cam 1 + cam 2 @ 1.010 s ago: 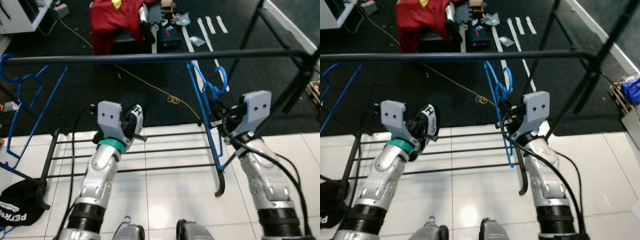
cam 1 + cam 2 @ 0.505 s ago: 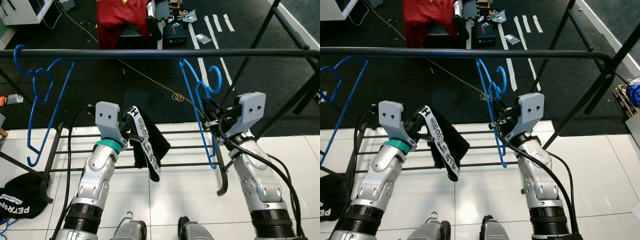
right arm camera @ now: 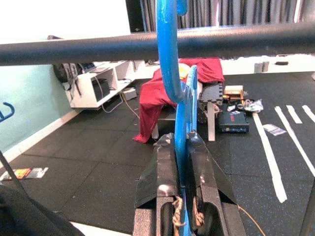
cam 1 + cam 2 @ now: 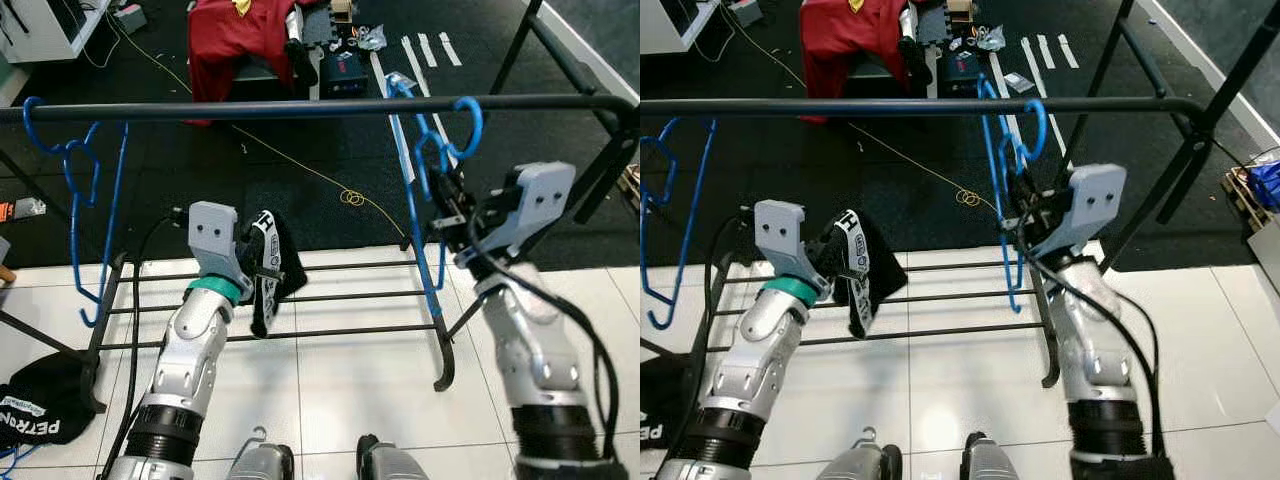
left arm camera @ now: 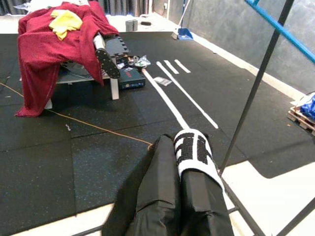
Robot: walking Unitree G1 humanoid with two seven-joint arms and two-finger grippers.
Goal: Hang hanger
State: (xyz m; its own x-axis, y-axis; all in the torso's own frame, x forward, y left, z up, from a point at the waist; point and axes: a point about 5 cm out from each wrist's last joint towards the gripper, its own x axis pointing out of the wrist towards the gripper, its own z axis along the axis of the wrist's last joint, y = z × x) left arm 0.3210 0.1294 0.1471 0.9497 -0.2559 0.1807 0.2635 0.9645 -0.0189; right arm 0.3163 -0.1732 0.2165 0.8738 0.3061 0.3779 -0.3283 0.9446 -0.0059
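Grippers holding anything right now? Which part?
Right gripper pinches the blue hanger by its neck, just below the hook at the rail. Left gripper holds a black garment by its edge.

Workshop-like test room: black rubber floor mats [image 4: 300, 190] with white tape lines [image 4: 420, 50], loose cables [image 4: 300, 170], white shelving [image 3: 98, 86], bare clothes rack [image 4: 300, 108].

I see black rail [image 4: 300, 108] of garment rack spanning view. Blue hanger [image 4: 425, 190] held up at rail near its right end; second blue hanger [image 4: 85, 190] hooked at left end. Rack's low bars [image 4: 330, 295] sit over white tile floor [image 4: 340, 380]. Black bag [image 4: 40, 410] lies on tiles at left. Beyond, black mat [image 4: 300, 190] carries orange cord [image 4: 345, 198].
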